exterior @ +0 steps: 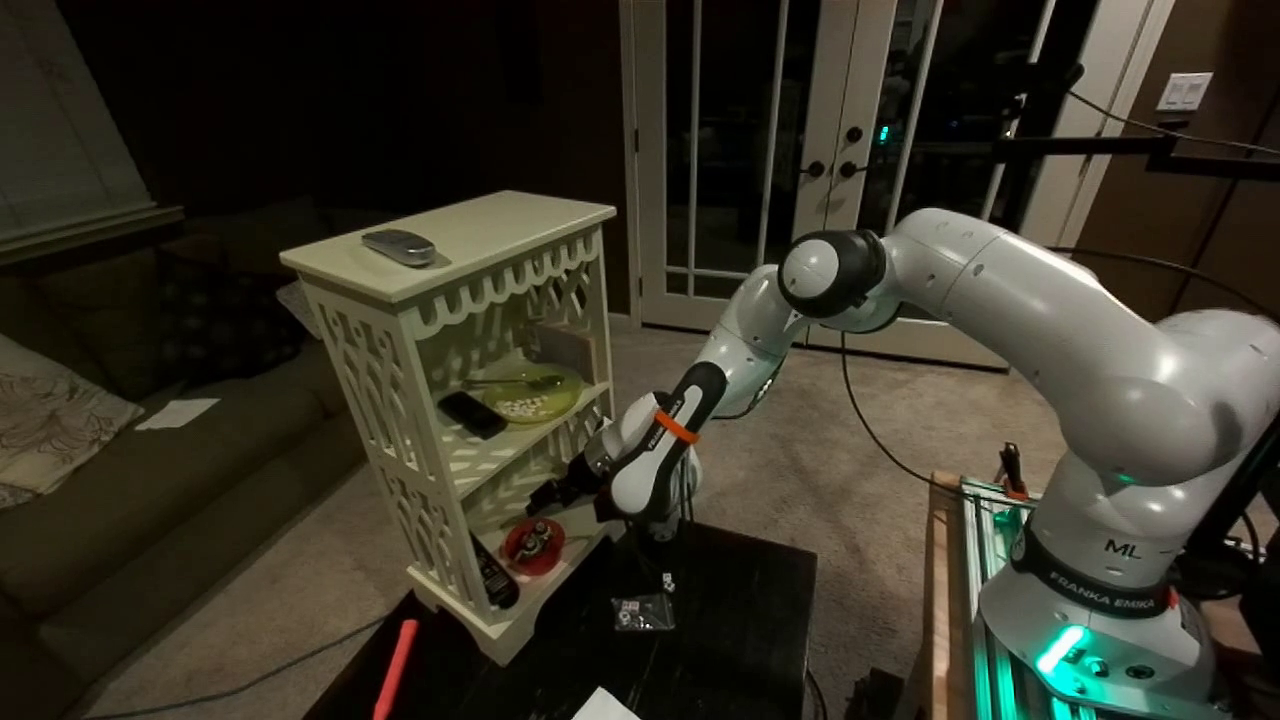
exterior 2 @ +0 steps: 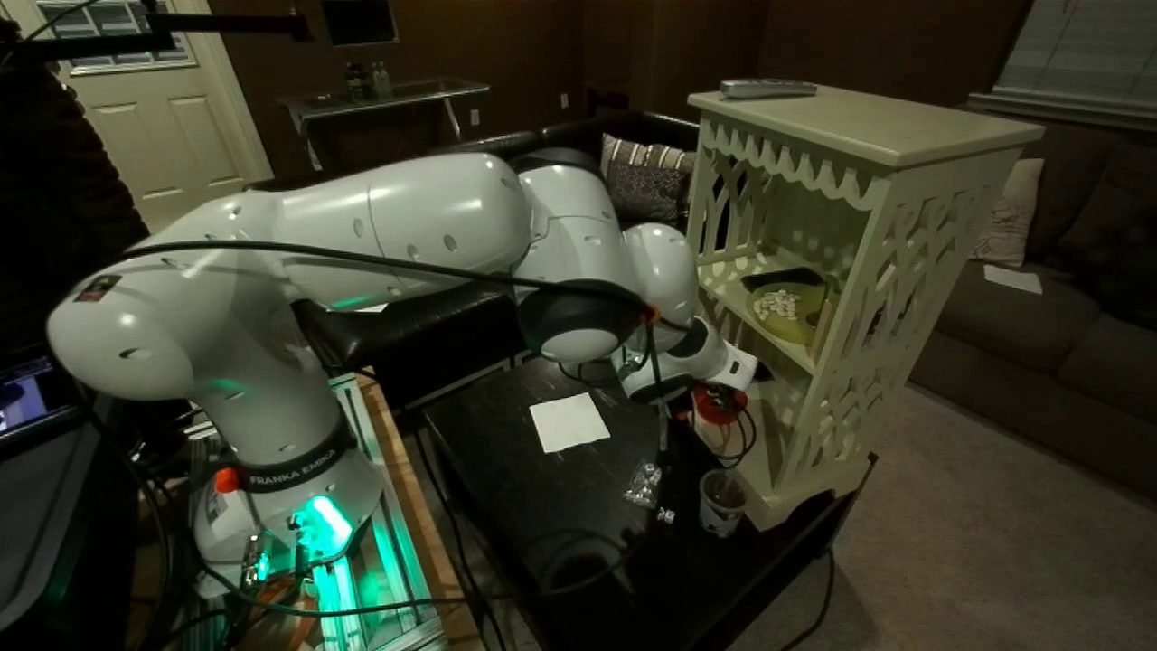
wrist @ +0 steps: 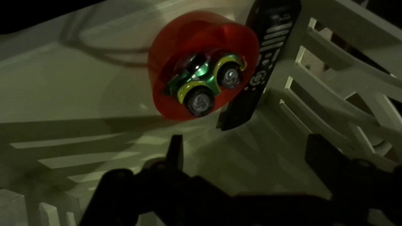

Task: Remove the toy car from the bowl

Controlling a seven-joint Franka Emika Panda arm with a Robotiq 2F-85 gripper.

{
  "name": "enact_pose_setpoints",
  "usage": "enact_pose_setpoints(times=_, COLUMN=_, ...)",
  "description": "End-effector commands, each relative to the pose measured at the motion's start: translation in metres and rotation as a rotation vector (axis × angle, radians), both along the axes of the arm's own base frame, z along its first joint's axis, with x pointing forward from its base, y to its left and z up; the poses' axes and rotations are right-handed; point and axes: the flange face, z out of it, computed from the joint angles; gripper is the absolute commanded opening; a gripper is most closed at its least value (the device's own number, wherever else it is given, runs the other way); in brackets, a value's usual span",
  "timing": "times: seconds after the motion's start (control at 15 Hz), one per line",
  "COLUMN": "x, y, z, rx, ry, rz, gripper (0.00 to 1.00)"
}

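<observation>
I read "FRANKA EMIKA" on the dark collar (exterior: 1090, 590) at the foot of the robot arm (exterior: 1040, 310), past the edge of the black worktop (exterior: 745, 600), and "ML" on the white housing (exterior: 1095, 522) just above. The dark strip (exterior: 694, 393) near the arm's far end says "FRANKA EMIKA" too. Print on the black remote (wrist: 271, 59) is too blurred.

Low in both exterior views, black table (exterior: 750, 600). On it, in an exterior view: rack (exterior: 500, 225) left of centre, bag (exterior: 643, 613) at lower centre, red stick (exterior: 396, 668) at lower left. In an exterior view, paper (exterior 2: 569, 422) just below centre, cup (exterior 2: 721, 517) upright, lower right of centre.
</observation>
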Motion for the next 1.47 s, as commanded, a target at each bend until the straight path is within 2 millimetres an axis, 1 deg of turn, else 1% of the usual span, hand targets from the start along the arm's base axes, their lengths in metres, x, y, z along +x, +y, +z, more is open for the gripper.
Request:
enact_pose_setpoints(times=0.0, x=0.000, y=0.002, z=0.000, rx=-0.001, ry=0.000, rz=0.001, gripper=1.00)
enact_pose_setpoints(times=0.13, x=0.001, y=0.007, z=0.001, rx=-0.020, ry=-0.010, rz=-0.007, gripper=1.00)
enact_pose_setpoints(times=0.33, x=0.003, y=0.006, z=0.006, rx=-0.144, ry=-0.069, rz=-0.023, gripper=1.00)
enact_pose_setpoints(times=0.53, x=0.004, y=0.009, z=0.006, rx=-0.242, ry=-0.072, rz=-0.061, gripper=1.00)
enact_pose_setpoints(times=0.67, x=0.007, y=0.018, z=0.005, rx=-0.292, ry=-0.073, rz=-0.075, gripper=1.00)
enact_pose_setpoints(times=0.8, x=0.013, y=0.033, z=0.003, rx=-0.327, ry=-0.084, rz=-0.051, gripper=1.00)
enact_pose_setpoints(times=0.87, x=0.015, y=0.041, z=0.000, rx=-0.344, ry=-0.075, rz=-0.032, gripper=1.00)
enact_pose_setpoints(times=1.0, x=0.020, y=0.047, z=-0.007, rx=-0.375, ry=-0.069, rz=-0.012, gripper=1.00)
enact_pose_setpoints(times=1.13, x=0.024, y=0.047, z=-0.015, rx=-0.397, ry=-0.065, rz=0.007, gripper=1.00)
enact_pose_setpoints(times=1.4, x=0.033, y=0.034, z=-0.032, rx=-0.412, ry=-0.038, rz=0.026, gripper=1.00)
